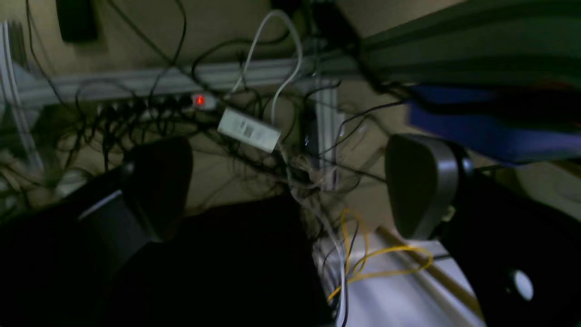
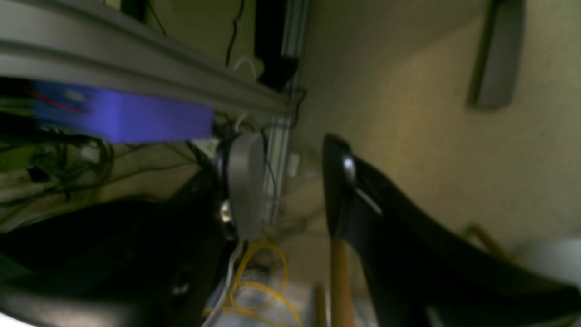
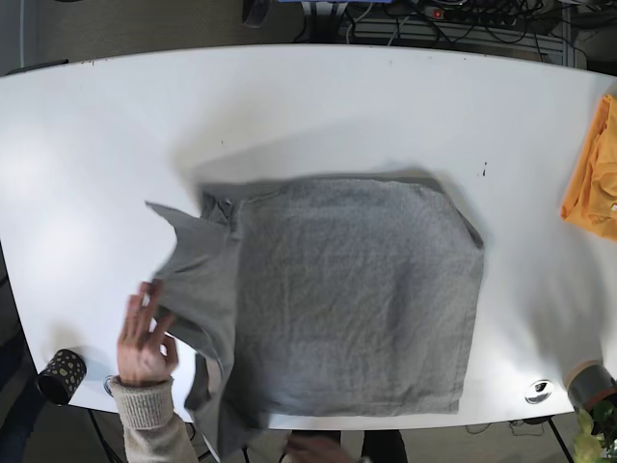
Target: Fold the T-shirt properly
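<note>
While you scan for writing: none can be read — the white adapter's (image 1: 248, 131) label is a blur.
T-shirt (image 3: 337, 304): grey, soft knit, lying mid-table (image 3: 318, 106), folded near-square; sleeve rumpled at lower left.
Hand (image 3: 145, 338): yours, lower left, touching the sleeve.
Left gripper (image 1: 290, 186): fingers spread wide over tangled cables.
Right gripper (image 2: 292, 186): fingers parted, holding nothing.
Orange cloth (image 3: 596, 174): right edge.

A grey T-shirt (image 3: 347, 299) lies on a white table (image 3: 289, 106). Orange cloth (image 3: 596, 178) sits at the right edge. At lower left, a black gold-speckled cup (image 3: 62, 374) and a beige knit sleeve (image 3: 145, 405).
</note>
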